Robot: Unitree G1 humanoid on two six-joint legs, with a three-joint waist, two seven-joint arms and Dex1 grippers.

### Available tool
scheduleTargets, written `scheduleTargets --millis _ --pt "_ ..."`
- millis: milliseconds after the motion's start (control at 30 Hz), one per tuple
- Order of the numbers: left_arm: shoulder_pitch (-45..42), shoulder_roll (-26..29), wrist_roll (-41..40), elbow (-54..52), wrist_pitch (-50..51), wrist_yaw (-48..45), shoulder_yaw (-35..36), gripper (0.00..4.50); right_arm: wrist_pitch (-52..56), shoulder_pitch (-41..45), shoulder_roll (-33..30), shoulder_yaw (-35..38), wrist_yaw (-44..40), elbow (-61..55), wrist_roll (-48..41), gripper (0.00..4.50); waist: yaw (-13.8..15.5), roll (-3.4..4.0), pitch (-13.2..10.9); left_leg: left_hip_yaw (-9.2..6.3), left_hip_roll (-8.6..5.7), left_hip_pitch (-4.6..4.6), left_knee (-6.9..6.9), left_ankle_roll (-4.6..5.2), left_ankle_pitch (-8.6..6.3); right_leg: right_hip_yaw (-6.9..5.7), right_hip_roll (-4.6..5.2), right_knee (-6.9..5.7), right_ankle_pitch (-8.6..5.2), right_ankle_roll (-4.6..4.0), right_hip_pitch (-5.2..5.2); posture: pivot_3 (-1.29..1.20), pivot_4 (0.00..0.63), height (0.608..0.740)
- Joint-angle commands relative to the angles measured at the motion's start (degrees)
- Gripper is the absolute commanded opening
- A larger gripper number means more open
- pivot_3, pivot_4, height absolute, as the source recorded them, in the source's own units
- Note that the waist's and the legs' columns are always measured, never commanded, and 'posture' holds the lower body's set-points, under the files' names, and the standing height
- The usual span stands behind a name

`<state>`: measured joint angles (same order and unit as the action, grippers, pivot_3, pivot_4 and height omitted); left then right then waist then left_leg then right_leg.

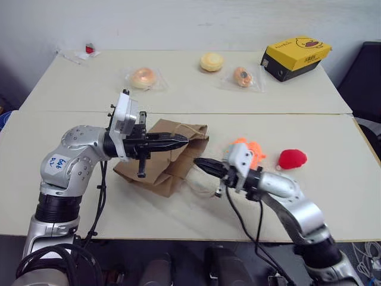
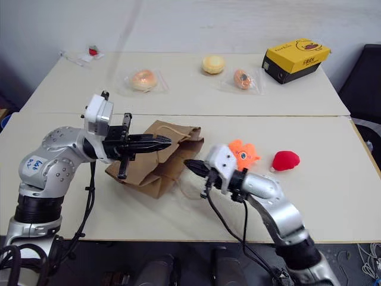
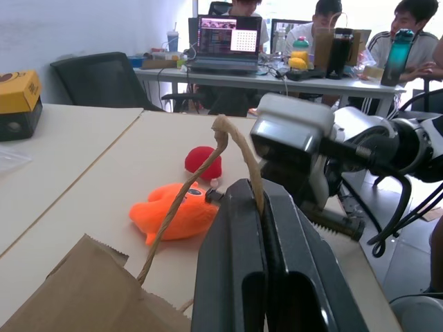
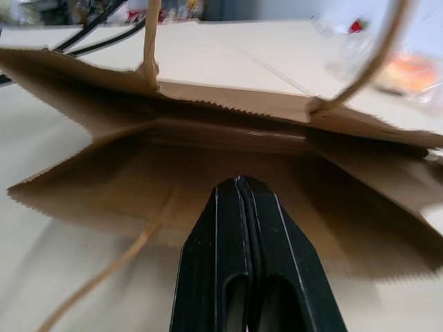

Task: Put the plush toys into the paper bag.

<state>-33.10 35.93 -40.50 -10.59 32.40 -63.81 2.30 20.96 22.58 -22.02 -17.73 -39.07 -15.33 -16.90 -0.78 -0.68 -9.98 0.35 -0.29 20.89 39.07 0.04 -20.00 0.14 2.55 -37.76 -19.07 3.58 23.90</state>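
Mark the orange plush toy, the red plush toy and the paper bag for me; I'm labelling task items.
orange plush toy [image 2: 244, 152]: right eye view, middle of its body.
red plush toy [image 2: 286, 159]: right eye view, centre of the blob.
paper bag [image 2: 144, 173]: right eye view, flat brown side.

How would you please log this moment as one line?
left gripper: shut on string handle, lifting paper bag edge | right gripper: shut at bag mouth | orange toy, red toy: on table

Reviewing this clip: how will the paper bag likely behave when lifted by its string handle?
The paper bag will probably sag and fold, since it lies flat and creased. Its mouth may gape unevenly, as only one string handle is pinched in the left end effector. It looks light and likely to swing.
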Motion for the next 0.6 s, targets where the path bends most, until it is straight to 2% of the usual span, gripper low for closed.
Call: scheduleTargets --millis 33,200,333,500,600 --pt "0.35 -0.18 -2.57 -3.7 0.85 0.99 1.91 0.0 1.88 4.97 2.85 -1.0 -0.6 3.65 0.7 0.02 -0.17 0.0 0.0 -0.02 0.0 0.07 0.05 0.0 0.0 -0.01 0.0 -0.01 0.0 0.01 0.04 0.0 0.15 0.74" --pt "1.45 -0.25 -5.42 -5.44 2.9 2.39 3.49 0.0 3.43 9.23 4.51 -3.6 -3.09 9.45 2.85 0.02 -0.25 0.0 0.0 -0.11 -0.01 0.24 0.12 0.01 0.0 -0.07 0.02 -0.08 0.02 0.03 0.12 0.0 0.15 0.74" --pt "2.13 -0.37 -6.7 -6.32 3.77 3.48 4.11 0.0 0.78 11.02 7.66 -5.06 -2.47 15.65 5.9 0.02 -0.8 0.0 0.0 -0.14 -0.01 0.27 0.11 0.01 0.0 -0.1 0.01 -0.08 0.02 0.04 0.13 0.0 0.15 0.74" --pt "1.77 -1.11 -11.31 -6.25 6.36 6.12 6.68 0.0 -4.58 9.09 12.35 -3.45 -2.09 22.76 6.54 0.02 -1.0 0.0 0.0 -0.14 -0.01 0.27 0.1 0.0 0.0 -0.1 0.0 -0.12 0.02 0.04 0.17 0.0 0.15 0.74" --pt "0.95 -1.12 -13.32 -6.14 7.93 7.73 8.09 0.0 -7.29 8.04 12.17 -3.44 -3.21 25.83 7.79 0.02 -1.0 0.0 0.0 -0.14 -0.01 0.27 0.09 0.0 0.0 -0.1 0.0 -0.12 0.02 0.04 0.17 0.0 0.15 0.74"
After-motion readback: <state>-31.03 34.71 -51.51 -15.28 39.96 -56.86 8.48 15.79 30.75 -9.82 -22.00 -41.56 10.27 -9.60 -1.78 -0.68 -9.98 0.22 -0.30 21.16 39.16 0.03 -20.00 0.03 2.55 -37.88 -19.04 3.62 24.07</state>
